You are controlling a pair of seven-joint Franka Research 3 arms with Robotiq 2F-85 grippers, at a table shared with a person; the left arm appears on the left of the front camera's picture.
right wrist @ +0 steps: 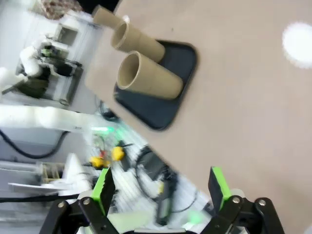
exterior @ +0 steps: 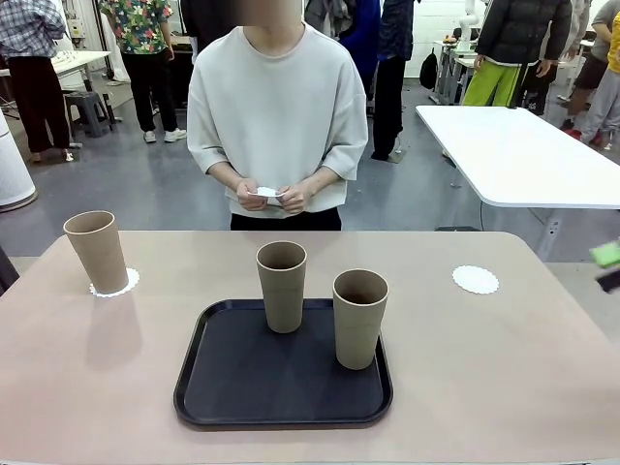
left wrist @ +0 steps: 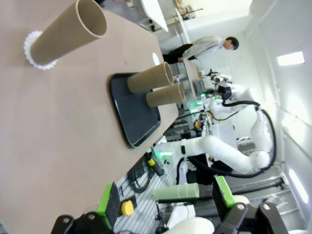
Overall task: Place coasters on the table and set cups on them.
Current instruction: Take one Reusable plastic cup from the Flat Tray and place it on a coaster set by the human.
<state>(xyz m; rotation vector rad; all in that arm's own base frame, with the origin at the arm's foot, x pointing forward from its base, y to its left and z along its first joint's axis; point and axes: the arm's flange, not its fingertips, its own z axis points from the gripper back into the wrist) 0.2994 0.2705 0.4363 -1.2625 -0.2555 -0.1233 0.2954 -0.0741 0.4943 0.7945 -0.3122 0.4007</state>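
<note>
One tan cup (exterior: 97,250) stands on a white coaster (exterior: 118,284) at the table's (exterior: 504,368) far left. Two more cups (exterior: 282,286) (exterior: 359,318) stand on the black tray (exterior: 242,387) in the middle. A bare coaster (exterior: 475,279) lies at the far right, and the person's hands hold another coaster (exterior: 266,193). In the left wrist view my left gripper (left wrist: 165,200) is open and empty, well off from the cup on its coaster (left wrist: 68,34). My right gripper (right wrist: 161,187) is open and empty beyond the table's edge, with the tray cups (right wrist: 148,80) and the bare coaster (right wrist: 297,41) ahead.
The person stands at the far edge, centre. A white table (exterior: 523,155) stands behind on the right. One green pad (exterior: 607,255) of my right gripper pokes in at the right edge of the front view. Bare tabletop lies on both sides of the tray.
</note>
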